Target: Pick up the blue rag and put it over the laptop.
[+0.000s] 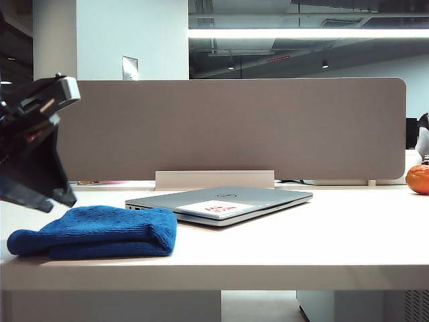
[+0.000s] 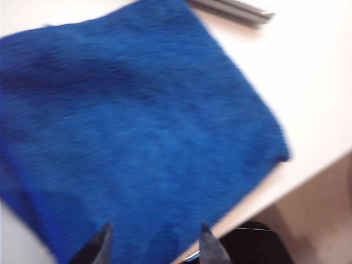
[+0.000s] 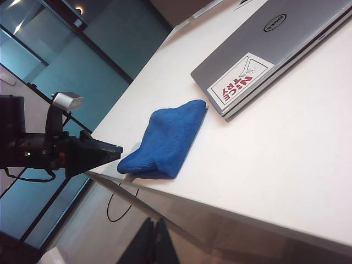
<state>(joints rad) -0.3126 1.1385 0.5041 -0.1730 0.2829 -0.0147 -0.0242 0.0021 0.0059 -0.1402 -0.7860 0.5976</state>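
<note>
Blue rag (image 2: 132, 137) blurred, edge-cropped.

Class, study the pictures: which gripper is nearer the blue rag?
Left. The left gripper hovers open just above the blue rag; the right gripper, shut, hangs off the table's front edge, well away.

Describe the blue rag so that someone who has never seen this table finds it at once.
On the white table, look at the front left corner, beside the closed silver laptop. The blue rag lies folded there, one end against the laptop's corner, the open left gripper above it. It is the only soft, deep blue thing; the orange sits far right.
</note>
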